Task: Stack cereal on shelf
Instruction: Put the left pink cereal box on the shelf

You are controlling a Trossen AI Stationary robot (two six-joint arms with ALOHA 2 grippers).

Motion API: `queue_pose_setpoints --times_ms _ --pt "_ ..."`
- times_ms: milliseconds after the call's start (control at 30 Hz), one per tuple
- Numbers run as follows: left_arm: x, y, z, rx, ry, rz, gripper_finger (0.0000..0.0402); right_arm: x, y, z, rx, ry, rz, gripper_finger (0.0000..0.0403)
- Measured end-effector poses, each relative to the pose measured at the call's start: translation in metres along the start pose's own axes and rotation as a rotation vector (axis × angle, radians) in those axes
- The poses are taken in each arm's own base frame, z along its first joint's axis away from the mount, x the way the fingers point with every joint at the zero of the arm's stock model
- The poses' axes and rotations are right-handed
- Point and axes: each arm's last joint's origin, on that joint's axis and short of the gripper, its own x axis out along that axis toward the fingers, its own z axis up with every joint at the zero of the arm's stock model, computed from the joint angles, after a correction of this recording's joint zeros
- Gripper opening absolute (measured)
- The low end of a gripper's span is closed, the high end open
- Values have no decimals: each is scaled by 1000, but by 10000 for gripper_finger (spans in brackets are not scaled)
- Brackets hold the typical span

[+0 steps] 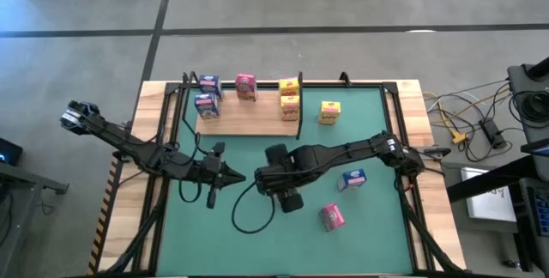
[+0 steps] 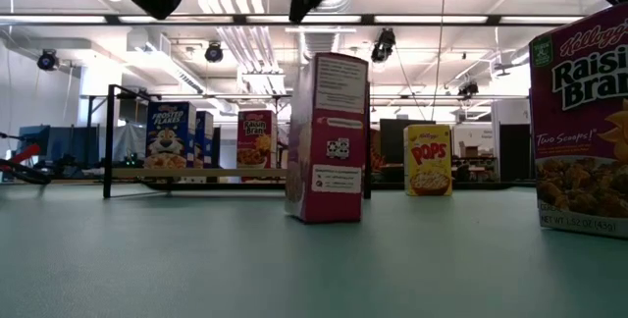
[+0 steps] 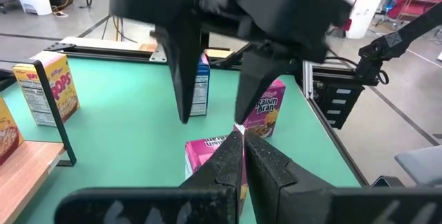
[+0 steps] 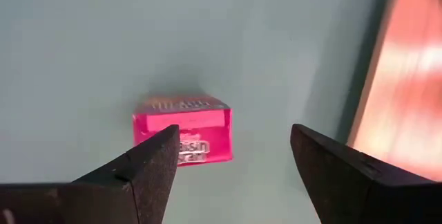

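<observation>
A pink cereal box [image 2: 327, 136] stands upright on the green mat, and shows in the left wrist view as the pink box [image 3: 207, 160]. My right gripper [image 4: 235, 156] hangs open above it, fingers pointing down. The box top [image 4: 183, 131] lies below, nearer one finger, and nothing touches it. In the high view the right gripper [image 1: 287, 194] hides this box. My left gripper [image 1: 238, 175] is shut, level over the mat, its tips [image 3: 242, 148] just left of the box. The shelf [image 1: 249, 123] holds several boxes.
Loose on the mat are a yellow box [image 1: 328, 112], a blue box [image 1: 352, 178] and another pink box [image 1: 332, 216]. A black cable [image 1: 244, 214] loop hangs from my right gripper, above the mat. The shelf's black post [image 1: 299, 98] stands at its right end.
</observation>
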Motion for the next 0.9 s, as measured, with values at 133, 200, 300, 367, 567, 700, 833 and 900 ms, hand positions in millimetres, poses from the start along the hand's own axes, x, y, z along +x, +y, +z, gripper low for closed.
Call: queue_pose_setpoints --times_ms 133,200,300,367,567,700,833,900 --pt "0 0 0 25 0 0 0 -6 -2 2 328 -25 -1 264" --pt "0 0 0 42 -1 0 0 -7 -3 1 499 -24 2 261" --pt "-1 -1 5 68 -5 -1 0 -8 -3 -1 734 -5 15 256" --pt "-3 -1 10 87 0 0 0 -8 -3 -2 847 10 28 254" --pt "-7 -2 22 143 81 15 0 -8 -1 -3 1081 45 68 266" --pt "-8 -2 25 191 109 19 0 -8 -1 -3 1197 55 77 282" --pt "-8 -3 27 228 103 16 0 -6 -1 -3 1274 60 74 293" --pt "-8 -3 26 239 107 16 0 -4 0 -2 1297 66 71 297"
